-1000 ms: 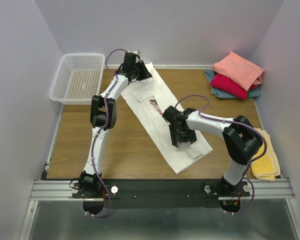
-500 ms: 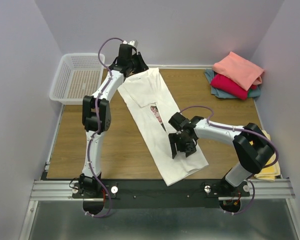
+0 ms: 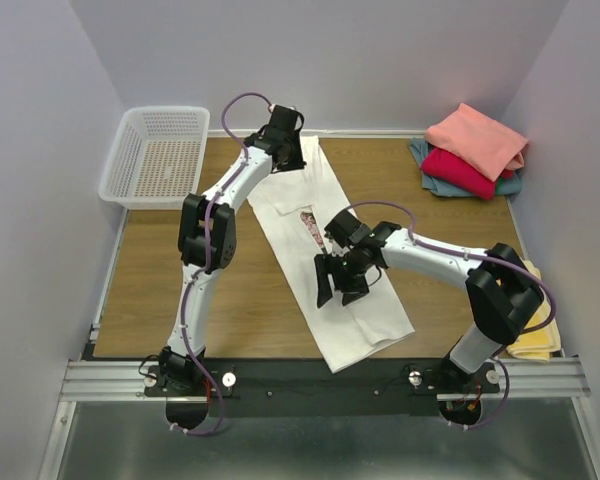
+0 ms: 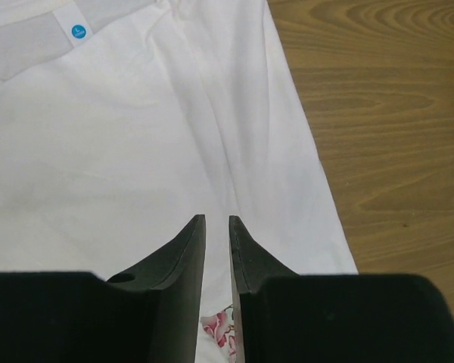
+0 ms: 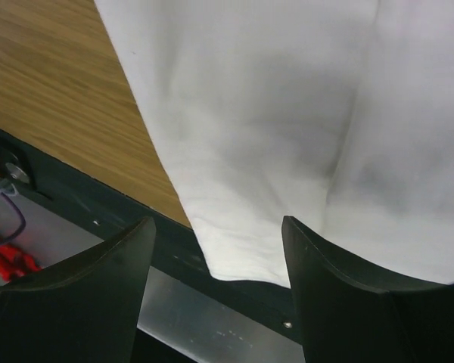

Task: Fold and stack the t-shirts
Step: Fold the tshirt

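Note:
The white t-shirt lies folded into a long strip, slanting from the far centre to the near edge, with its rose print showing. My left gripper hovers over the collar end, jaws almost together with nothing between them; its wrist view shows the white shirt below. My right gripper is wide open above the lower half; in its wrist view the hem overhangs the table's front edge. Folded salmon-pink, crimson and grey-blue shirts are stacked at the back right.
A white mesh basket stands at the back left corner. A folded yellow cloth lies at the right edge near the right arm's base. The black rail runs along the near edge. Bare wood lies left of the shirt.
The white shirt has slid toward the near edge. My left gripper moved slightly toward the near edge over the collar end. My right gripper shifted left over the shirt's lower half.

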### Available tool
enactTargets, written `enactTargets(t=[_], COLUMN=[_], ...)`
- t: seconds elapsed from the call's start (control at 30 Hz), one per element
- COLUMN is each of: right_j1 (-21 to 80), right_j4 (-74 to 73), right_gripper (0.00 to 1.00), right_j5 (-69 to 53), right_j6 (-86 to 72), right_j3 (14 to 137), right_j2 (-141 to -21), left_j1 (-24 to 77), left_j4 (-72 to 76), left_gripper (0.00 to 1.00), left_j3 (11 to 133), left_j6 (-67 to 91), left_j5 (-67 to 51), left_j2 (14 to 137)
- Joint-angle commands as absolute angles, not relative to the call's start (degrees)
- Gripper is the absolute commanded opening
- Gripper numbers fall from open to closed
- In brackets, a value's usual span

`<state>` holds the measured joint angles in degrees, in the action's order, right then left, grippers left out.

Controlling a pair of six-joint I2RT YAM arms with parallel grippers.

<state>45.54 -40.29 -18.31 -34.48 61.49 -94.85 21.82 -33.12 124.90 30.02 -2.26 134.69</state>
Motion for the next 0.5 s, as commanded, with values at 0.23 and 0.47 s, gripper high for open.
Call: enactTargets(t=[0.23, 0.47], right_j1=[46.1, 46.0], right_j4=[-44.2, -45.0], right_gripper=[0.76, 0.76], right_j5=[-4.1, -2.8], right_j6=[-38.8, -38.9], right_j3=[64.2, 63.9], right_j2=[-92.2, -91.7], left_j1=[23.7, 23.7], left_j4=[-45.6, -50.8], left_gripper=[0.23, 0.23], left_j3=[116.6, 119.9], left_j6=[37.6, 39.8], left_j5=[15.3, 17.8], left_j2=[132.5, 137.0])
